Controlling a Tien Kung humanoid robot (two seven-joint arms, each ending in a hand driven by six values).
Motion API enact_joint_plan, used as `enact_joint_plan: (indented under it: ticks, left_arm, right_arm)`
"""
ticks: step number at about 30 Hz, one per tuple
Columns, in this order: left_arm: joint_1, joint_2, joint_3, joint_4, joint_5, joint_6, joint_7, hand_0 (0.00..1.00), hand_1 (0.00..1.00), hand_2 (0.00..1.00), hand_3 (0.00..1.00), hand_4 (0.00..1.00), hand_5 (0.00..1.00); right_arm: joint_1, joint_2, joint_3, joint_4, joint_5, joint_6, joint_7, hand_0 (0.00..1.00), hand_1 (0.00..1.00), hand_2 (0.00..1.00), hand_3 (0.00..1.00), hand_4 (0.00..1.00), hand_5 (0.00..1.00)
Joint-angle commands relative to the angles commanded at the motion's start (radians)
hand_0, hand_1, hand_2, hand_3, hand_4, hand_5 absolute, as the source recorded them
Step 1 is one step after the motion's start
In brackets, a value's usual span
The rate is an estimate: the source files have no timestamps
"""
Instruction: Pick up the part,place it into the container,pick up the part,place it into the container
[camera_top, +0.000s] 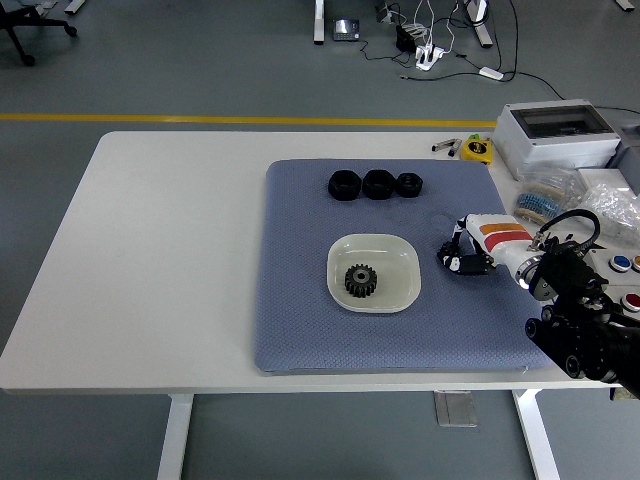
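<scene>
White dish holds 1 black gear; 3 black parts beyond

White table, blue mat, grey box

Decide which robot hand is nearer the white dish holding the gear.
Right. The right hand hovers just right of the white dish holding the gear; the left hand is out of view.
</scene>
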Motion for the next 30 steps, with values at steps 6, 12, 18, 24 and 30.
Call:
enact_joint_plan:
  ticks: [6, 12, 18, 24, 30]
  left_arm:
    - [-0.001, 0.0, 0.004, 0.0, -0.008, 0.001, -0.002, 0.709, 0.722, 0.755, 0.663, 0.69, 0.678]
    - [0.001, 0.001, 0.005, 0.001, -0.01, 0.001, -0.003, 0.708, 0.722, 0.754, 0.664, 0.689, 0.677]
    - [0.003, 0.002, 0.007, 0.001, -0.014, 0.001, -0.004, 0.708, 0.722, 0.753, 0.663, 0.689, 0.677]
    - [0.005, 0.002, 0.008, 0.002, -0.018, 0.002, -0.006, 0.708, 0.722, 0.753, 0.664, 0.691, 0.679]
    - [0.006, 0.004, 0.009, 0.003, -0.02, 0.002, -0.007, 0.708, 0.721, 0.752, 0.665, 0.69, 0.679]
  right_arm:
    - [0.002, -0.007, 0.019, 0.013, -0.018, -0.004, 0.001, 0.002, 0.002, 0.066, 0.223, 0.642, 0.43]
    - [0.006, -0.02, 0.048, 0.031, -0.04, -0.003, 0.001, 0.002, 0.002, 0.064, 0.22, 0.643, 0.433]
    - [0.004, -0.038, 0.097, 0.065, -0.08, 0.001, 0.001, 0.002, 0.002, 0.058, 0.217, 0.643, 0.434]
    - [0.003, -0.075, 0.164, 0.163, -0.168, 0.014, 0.001, 0.002, 0.002, 0.058, 0.216, 0.644, 0.435]
    - [0.01, -0.11, 0.186, 0.285, -0.252, 0.061, 0.008, 0.002, 0.002, 0.058, 0.216, 0.645, 0.435]
